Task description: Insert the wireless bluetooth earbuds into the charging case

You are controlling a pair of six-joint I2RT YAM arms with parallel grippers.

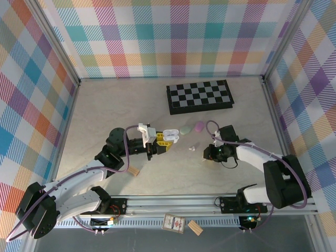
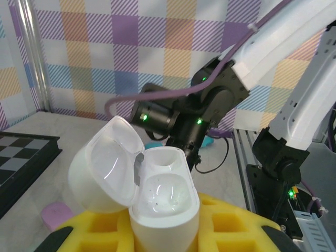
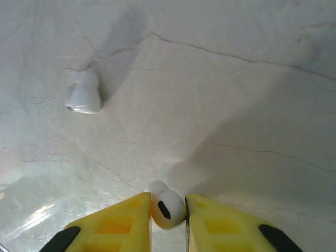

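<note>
Table (image 1: 105,115): pale and marbled; chessboard (image 1: 199,97) set at the far side, well apart from the work.

Left end effector (image 1: 161,143): narrowed onto the white case (image 2: 164,202), which is gripped by its lower body between the yellow pads; lid hinged open to one side; wells facing up and, as far as can be seen, bare. Green case (image 1: 185,128) and purple case (image 1: 199,126) are lying shut on the table just beyond it; neither is judged to be needed for this step.

Right end effector (image 3: 168,215): drawn narrow on a white earbud (image 3: 167,209), which is pinched at table level between the two yellow pads; a dark port is turned toward the wrist camera; the stem is hidden, so its orientation cannot be told. Spare earbud (image 3: 84,94) is lying on the table apart from the pinched one; in the top view it is placed between the two end effectors.

Step in hand, as judged: pick of the first earbud; carry to the open case to follow.

Notes for doing it well:
- grip to be confirmed firm before any lift, since the bud is small, smooth and rounded and may be squeezed out sideways;
- lift to be made straight up and slowly;
- stem to be turned downward before approach;
- bud to be brought over the matching well, not the lid;
- case to be held upright by the left;
- release to be made only once the bud is seated, as it may bounce out if dropped from above.
</note>
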